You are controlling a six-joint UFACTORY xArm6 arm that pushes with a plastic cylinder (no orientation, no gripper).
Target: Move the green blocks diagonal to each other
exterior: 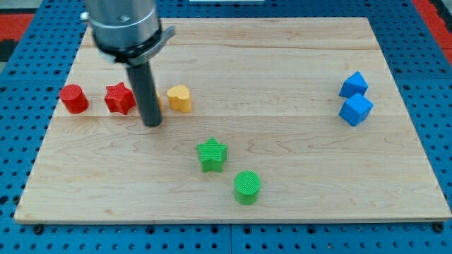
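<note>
A green star block (pixel 211 154) lies on the wooden board below its middle. A green cylinder (pixel 247 187) stands just below and to the right of it, close but apart. My tip (pixel 152 123) rests on the board up and to the left of the green star, well clear of both green blocks. The rod stands between a red star block (pixel 120 98) and a yellow heart block (pixel 180 98). A small yellow bit shows right behind the rod; its shape is hidden.
A red cylinder (pixel 73 98) stands at the view's left, beside the red star. Two blue blocks (pixel 353 85) (pixel 355 110) sit together at the view's right. The board's edge (pixel 226 220) runs along the view's bottom, with blue pegboard around it.
</note>
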